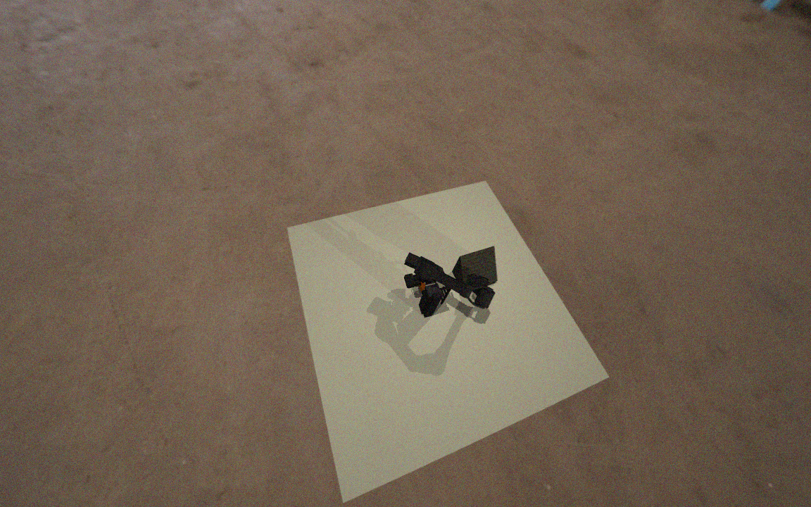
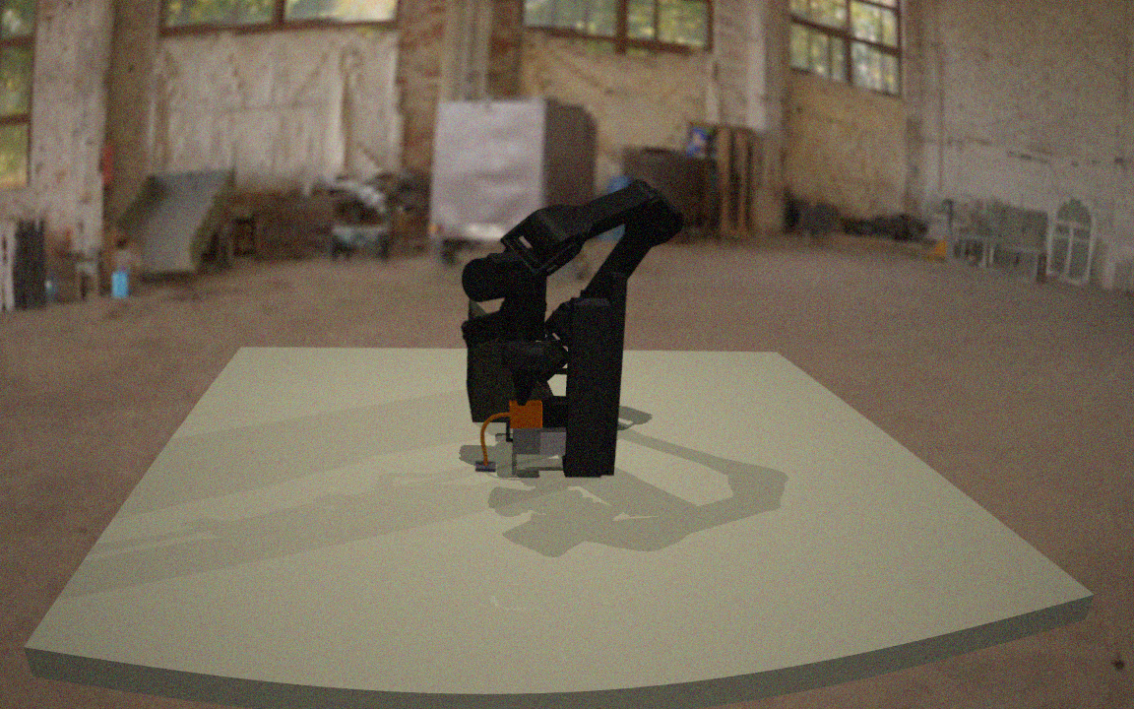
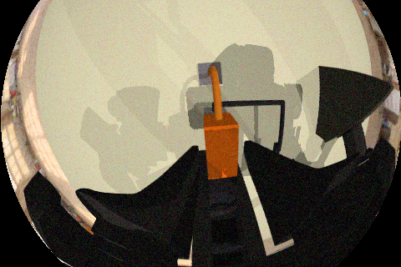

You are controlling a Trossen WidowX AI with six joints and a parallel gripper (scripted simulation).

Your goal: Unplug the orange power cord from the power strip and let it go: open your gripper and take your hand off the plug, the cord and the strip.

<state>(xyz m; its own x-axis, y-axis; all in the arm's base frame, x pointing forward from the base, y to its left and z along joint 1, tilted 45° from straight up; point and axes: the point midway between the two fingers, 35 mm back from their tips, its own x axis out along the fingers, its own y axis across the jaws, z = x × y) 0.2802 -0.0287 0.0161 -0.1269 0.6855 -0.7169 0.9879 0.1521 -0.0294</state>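
The orange plug [image 1: 422, 286] [image 2: 525, 416] [image 3: 220, 164] sits against the end of the dark power strip [image 3: 223, 206], with no gap visible between them. The orange cord [image 2: 483, 438] [image 3: 216, 93] bends down from the plug to a small grey block [image 2: 484, 466] [image 3: 203, 76] on the pale table. My gripper [image 2: 524, 398] [image 3: 222, 148] is partly open. Its black fingers stand on either side of the plug, with a narrow gap at each side in the wrist view. In the exterior view the fingertips are at the plug's upper part. The strip's far end is hidden.
A tall black block [image 2: 593, 388] stands right of the plug in the exterior view. A dark box [image 1: 476, 267] [image 3: 348, 104] stands near the arm, and a thin black frame [image 3: 251, 103] is beside the plug. The pale table top [image 1: 459, 403] [image 2: 729, 599] has shadows across it.
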